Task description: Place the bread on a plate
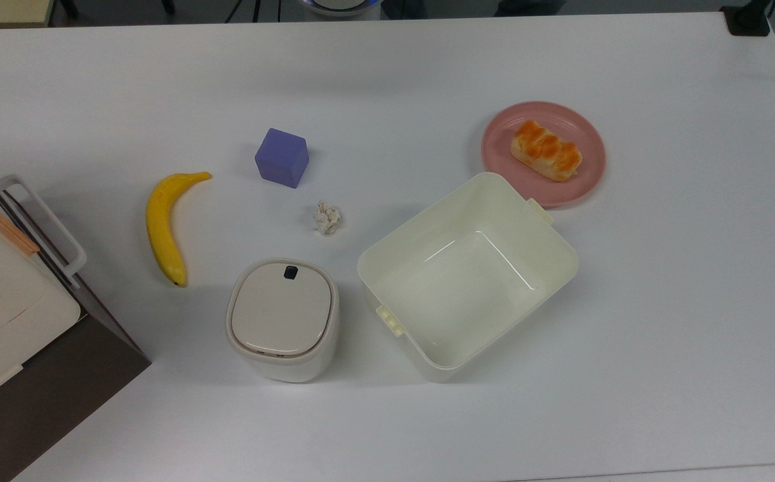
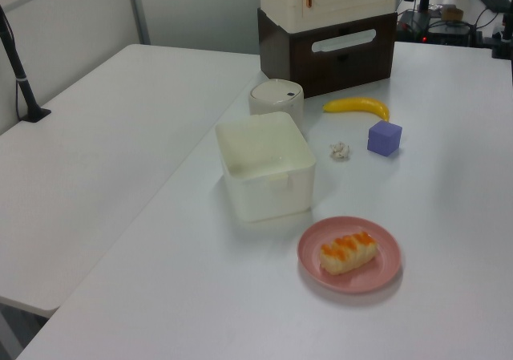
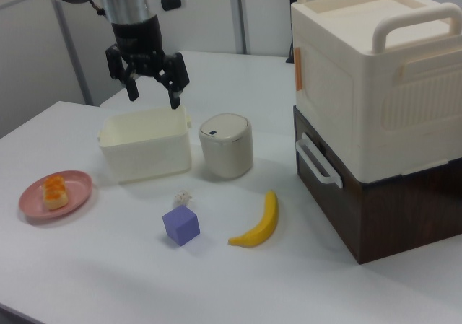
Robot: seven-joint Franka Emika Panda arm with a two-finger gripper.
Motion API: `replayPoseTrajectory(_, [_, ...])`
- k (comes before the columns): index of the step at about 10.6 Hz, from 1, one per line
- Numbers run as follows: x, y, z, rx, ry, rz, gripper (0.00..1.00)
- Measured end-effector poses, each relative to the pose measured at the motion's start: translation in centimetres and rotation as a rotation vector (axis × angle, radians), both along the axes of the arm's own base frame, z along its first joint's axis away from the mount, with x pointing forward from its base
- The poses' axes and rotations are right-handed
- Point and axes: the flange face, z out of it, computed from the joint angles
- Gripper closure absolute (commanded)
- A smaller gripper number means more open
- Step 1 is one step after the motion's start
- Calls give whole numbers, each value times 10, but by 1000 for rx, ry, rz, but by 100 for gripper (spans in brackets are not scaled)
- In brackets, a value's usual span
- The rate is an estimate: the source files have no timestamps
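Glossy segmented bread (image 1: 546,150) on round pink plate (image 1: 585,177), gripper (image 3: 153,89) apparently open

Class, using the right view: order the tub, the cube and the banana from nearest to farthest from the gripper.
From the gripper, in the right view:
1. Tub, just below it.
2. Cube, lower, near the front.
3. Banana, lower right, farthest.

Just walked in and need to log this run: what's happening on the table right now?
The bread already lies on the pink plate, next to the empty cream tub. The gripper hangs in the air with jaws open, holding nothing. The banana, purple cube, paper ball and lidded bin sit on the table untouched.
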Motion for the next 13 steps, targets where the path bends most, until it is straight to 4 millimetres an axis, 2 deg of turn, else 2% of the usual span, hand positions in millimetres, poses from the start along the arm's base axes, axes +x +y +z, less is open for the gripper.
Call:
replayPoseTrajectory(3, [-5,-26,-10,13,29,-47,0])
replayPoseTrajectory(4, [-3,-28,-14,18,33,-50,0])
replayPoseTrajectory(6, [19,-8,-22,24,-19,-55,0])
replayPoseTrajectory(8, [40,14,-35,35,-46,-182,0])
replayPoseTrajectory(13, [42,8,-37,43,-47,-257,0])
